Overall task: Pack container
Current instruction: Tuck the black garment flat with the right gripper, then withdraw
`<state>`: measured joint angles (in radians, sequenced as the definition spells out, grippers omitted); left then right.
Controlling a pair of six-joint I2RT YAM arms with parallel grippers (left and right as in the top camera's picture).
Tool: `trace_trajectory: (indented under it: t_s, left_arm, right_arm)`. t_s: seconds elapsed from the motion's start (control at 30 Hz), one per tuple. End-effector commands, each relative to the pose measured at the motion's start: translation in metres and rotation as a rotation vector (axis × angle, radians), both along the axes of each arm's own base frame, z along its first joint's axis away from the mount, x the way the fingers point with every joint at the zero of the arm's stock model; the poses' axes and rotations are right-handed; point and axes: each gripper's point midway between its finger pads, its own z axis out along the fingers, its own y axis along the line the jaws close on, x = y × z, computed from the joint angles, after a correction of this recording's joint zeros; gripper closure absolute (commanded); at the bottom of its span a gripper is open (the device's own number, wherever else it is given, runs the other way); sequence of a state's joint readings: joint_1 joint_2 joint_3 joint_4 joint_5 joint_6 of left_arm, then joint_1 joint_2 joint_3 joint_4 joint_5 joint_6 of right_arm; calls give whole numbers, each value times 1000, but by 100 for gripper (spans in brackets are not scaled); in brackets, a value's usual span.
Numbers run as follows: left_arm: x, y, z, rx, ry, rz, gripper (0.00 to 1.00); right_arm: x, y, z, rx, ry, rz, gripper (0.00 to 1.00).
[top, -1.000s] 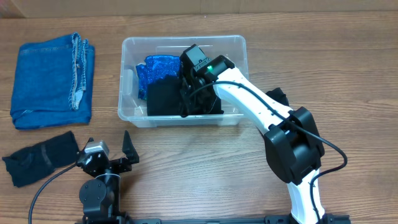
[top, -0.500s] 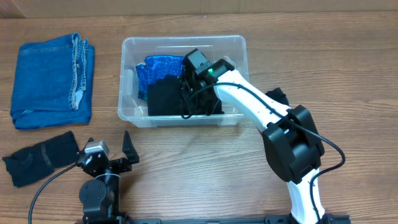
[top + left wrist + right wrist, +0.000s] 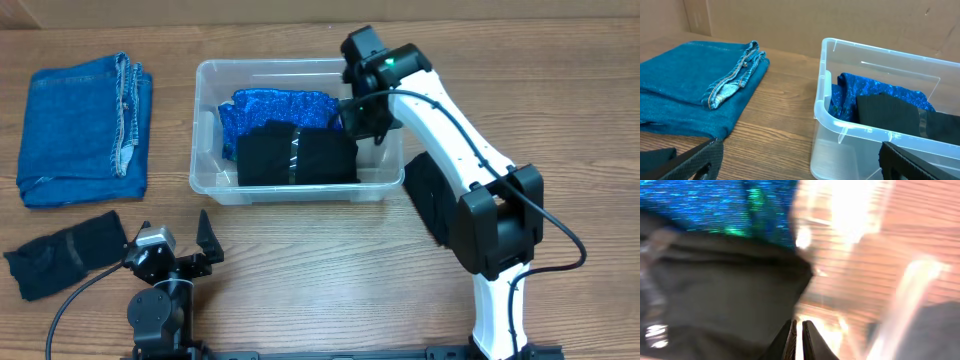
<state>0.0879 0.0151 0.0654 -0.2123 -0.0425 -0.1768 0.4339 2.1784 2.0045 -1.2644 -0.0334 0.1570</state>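
While the right arm reaches across the counter (image 3: 300,290), its right hand (image 3: 372,132) hangs over the right end of the container (image 3: 296,64), fingers nearly closed with nothing seen between them. The wrist view is blurred, yet it shows the two tips close together by the black garment's end.

The container sits in the middle of the counter, far side, long edge facing the robot. Inside it, a black folded garment (image 3: 295,158) lies along the near wall, overlapping a sparkly blue fabric (image 3: 270,105) behind it. Left of the container, well apart, a folded pair of jeans (image 3: 85,125) waits. Nearer the robot than the jeans, a black cloth (image 3: 65,252) lies neatly folded. Just right of the container, a dark shape (image 3: 422,200) is partly hidden by the arm; it is probably another garment, though that cannot be told for sure.

The left hand (image 3: 175,237) rests near the robot's base, in front of the container's left end, its fingers spread wide and empty.

The tub looks light and fairly stiff, with thin clear walls that would likely flex under a squeeze and slide on the smooth wood if nudged. Its glossy sides offer little purchase, so the thick rim, best at the middle of a long side, seems the sound place to pinch. The clothes are soft and limp; they would probably sag when lifted and are best taken at a folded edge.
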Motion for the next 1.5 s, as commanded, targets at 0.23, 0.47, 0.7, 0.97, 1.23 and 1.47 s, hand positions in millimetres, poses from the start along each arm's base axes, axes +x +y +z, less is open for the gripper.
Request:
trace_trajectory:
  t_s: [0.23, 0.47, 0.7, 0.97, 1.23, 1.47]
  left_arm:
    - [-1, 4, 2, 19, -7, 20, 0]
    - [-1, 4, 2, 19, -7, 20, 0]
    - [-1, 4, 2, 19, -7, 20, 0]
    - [-1, 4, 2, 19, -7, 20, 0]
    - [-1, 4, 2, 19, -7, 20, 0]
    - [-1, 4, 2, 19, -7, 20, 0]
  right_arm:
    - [-4, -20, -49, -75, 30, -27, 91]
    - [-19, 15, -56, 81, 100, 30, 91]
    - [-40, 54, -53, 148, 125, 137, 91]
    - [-59, 90, -49, 211, 128, 258, 91]
    - [-33, 64, -39, 185, 86, 195, 88]
    - [-7, 3, -33, 33, 45, 171, 84]
